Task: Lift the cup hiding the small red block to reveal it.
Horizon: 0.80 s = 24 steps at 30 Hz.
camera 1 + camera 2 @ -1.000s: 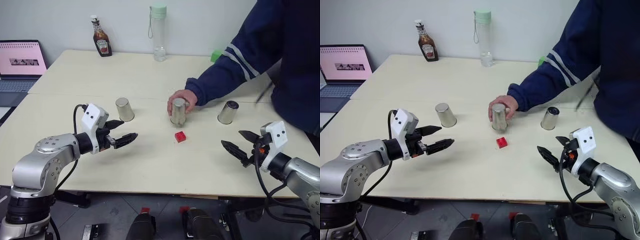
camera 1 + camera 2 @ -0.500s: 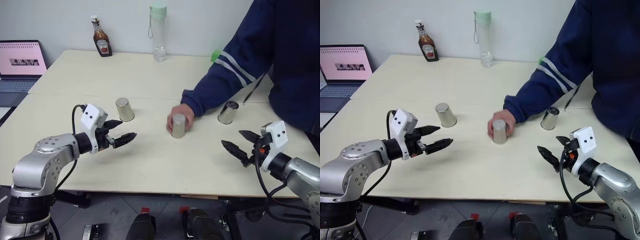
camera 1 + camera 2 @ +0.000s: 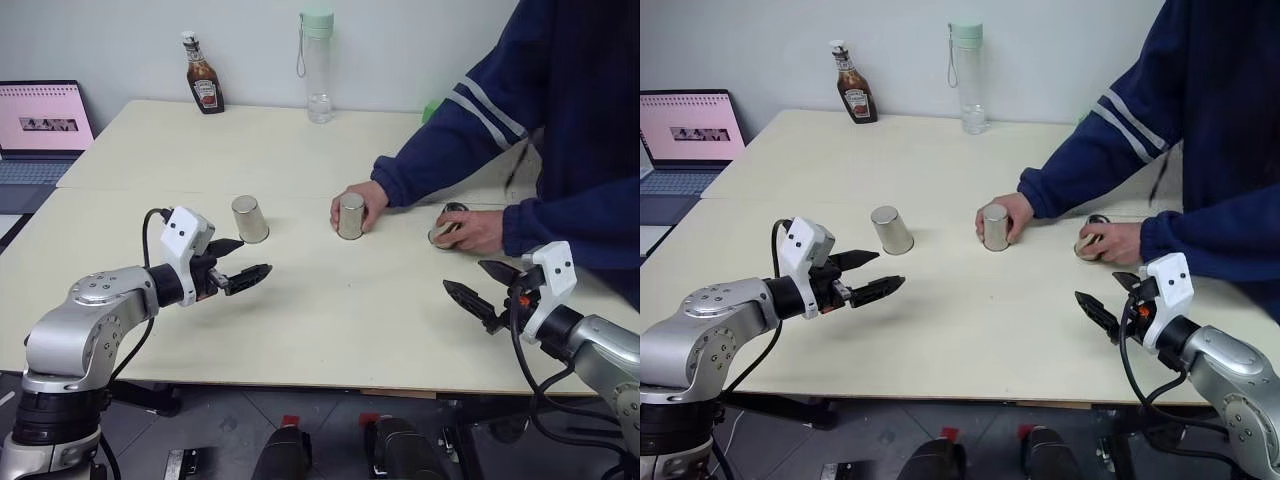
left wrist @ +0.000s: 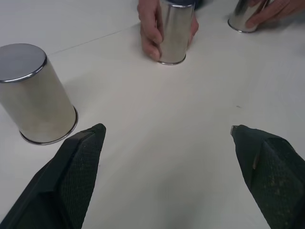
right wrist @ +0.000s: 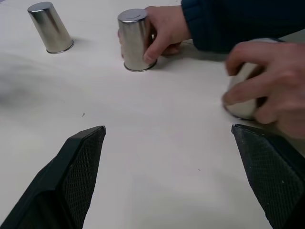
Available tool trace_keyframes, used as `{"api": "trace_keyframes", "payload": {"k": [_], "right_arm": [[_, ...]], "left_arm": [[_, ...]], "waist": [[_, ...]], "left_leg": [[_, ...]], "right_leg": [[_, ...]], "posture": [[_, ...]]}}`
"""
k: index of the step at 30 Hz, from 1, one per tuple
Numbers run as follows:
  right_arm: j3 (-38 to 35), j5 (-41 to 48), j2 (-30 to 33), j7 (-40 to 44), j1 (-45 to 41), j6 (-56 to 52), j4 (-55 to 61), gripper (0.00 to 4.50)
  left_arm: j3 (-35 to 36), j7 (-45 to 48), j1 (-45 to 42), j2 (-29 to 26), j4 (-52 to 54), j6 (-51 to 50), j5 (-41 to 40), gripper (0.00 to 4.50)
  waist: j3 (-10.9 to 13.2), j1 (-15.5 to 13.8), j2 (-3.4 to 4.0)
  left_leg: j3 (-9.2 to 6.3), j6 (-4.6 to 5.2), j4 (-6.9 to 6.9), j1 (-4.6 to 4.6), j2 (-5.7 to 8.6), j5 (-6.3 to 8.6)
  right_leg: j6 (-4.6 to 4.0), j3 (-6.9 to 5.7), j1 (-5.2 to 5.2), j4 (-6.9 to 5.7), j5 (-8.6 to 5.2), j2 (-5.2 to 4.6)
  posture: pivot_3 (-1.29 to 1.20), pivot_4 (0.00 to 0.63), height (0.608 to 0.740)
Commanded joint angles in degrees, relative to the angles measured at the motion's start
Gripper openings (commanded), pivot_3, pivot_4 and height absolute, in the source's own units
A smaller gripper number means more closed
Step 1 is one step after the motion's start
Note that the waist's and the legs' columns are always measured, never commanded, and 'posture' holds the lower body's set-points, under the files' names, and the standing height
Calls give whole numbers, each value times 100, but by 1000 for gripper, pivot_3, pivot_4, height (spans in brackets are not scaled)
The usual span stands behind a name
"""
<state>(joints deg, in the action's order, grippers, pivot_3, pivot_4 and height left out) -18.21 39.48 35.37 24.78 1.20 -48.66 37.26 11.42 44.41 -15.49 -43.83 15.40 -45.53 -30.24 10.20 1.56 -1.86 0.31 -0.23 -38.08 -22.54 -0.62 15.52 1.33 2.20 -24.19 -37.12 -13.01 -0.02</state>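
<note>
The red block is no longer in sight; a second ago it lay bare on the table [image 3: 300, 330] just in front of the middle cup [image 3: 351, 216], which a person's hand was tilting beside it; half a second ago that cup came down over the spot where the block lay, and the block has been hidden since. The same hand [image 3: 366, 200] has now slid this cup away from the robot, so it stands further back than where it was set down; by my reckoning the block travels under it, though nothing visible proves this.

Taking the middle cup as landmark: the left cup [image 3: 249, 219] stands well apart on the robot's left, untouched and in the same place as before; the right cup [image 3: 1089, 240] lies well apart on the robot's right, and a second hand [image 3: 472, 230] has newly closed over it, which suggests a shuffle is starting.

The left gripper [image 3: 243, 272] hovers nearer the robot than the middle cup and off to the left, its black fingers spread and empty; the right gripper [image 3: 481, 290] hangs nearer the robot and off to the right, fingers likewise parted, gripping nothing; neither has shifted.

For the task this means waiting; no lift is sensible while hands cover two cups, and the cup to follow is the one now under the first hand.
</note>
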Motion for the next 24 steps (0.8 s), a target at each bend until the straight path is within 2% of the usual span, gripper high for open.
{"api": "trace_keyframes", "payload": {"k": [1,24], "right_arm": [[-85,14,27,-20,-93,122,46,4500],[7,-3,9,-72,-145,184,58,4500]], "left_arm": [[-13,-7,-122,-38,87,144,25,4474],[-103,70,-152,-65,139,156,-22,4474]], "waist": [[0,0,0],[-1,0,0]], "left_leg": [[0,0,0,0,0,0],[1,0,-1,3,0,0]], "right_leg": [[0,0,0,0,0,0],[0,2,2,-2,0,0]], "posture": [[0,150,740],[0,150,740]]}}
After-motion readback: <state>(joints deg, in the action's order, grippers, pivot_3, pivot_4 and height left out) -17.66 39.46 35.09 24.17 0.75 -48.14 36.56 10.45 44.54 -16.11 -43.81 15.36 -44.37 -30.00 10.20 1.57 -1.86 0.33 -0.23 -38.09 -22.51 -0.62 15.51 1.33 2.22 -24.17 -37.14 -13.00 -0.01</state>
